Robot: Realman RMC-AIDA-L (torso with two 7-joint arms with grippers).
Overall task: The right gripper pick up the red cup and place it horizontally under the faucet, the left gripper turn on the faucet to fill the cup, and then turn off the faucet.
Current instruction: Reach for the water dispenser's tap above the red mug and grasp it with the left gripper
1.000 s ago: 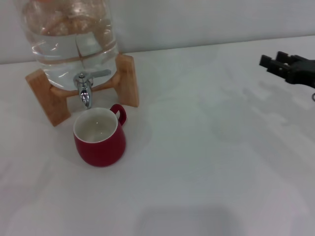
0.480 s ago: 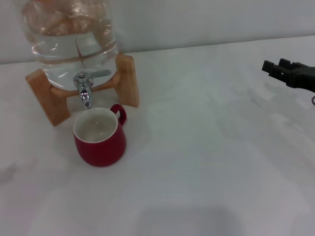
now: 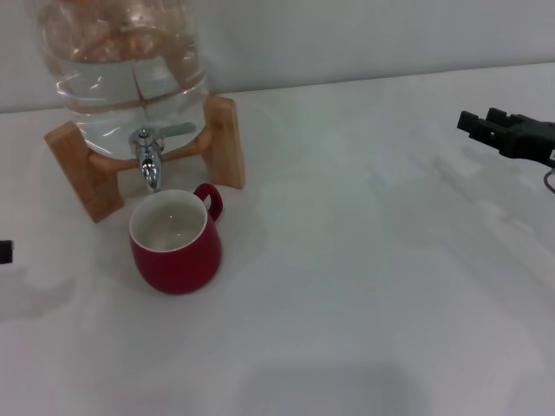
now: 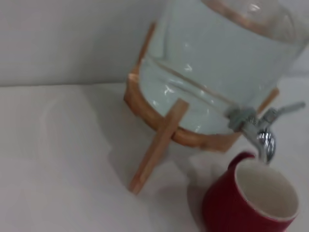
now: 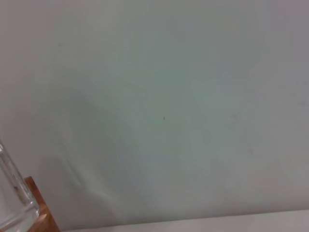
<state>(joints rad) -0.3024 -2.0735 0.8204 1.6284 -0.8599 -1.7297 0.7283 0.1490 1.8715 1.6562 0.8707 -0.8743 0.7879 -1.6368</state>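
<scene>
The glossy red cup point(image 3: 176, 244) stands upright just under the small chrome faucet point(image 3: 149, 156). My left gripper point(image 3: 5, 252), barely in view, is nearer the lever; its fingers I cannot tell. My right gripper point(image 3: 475, 123) hangs empty, slightly parted, well away.

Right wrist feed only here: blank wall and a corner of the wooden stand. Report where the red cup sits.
Observer: In the head view, the red cup stands upright on the table, directly below the spout of the faucet.
Operator: Give me the right gripper's position.
Observer: The right gripper is at the head view's far right, above the table and well clear of the cup.
Operator: Now check the faucet for flow.
Observer: The left wrist view shows no stream between the spout and the cup's rim.
</scene>
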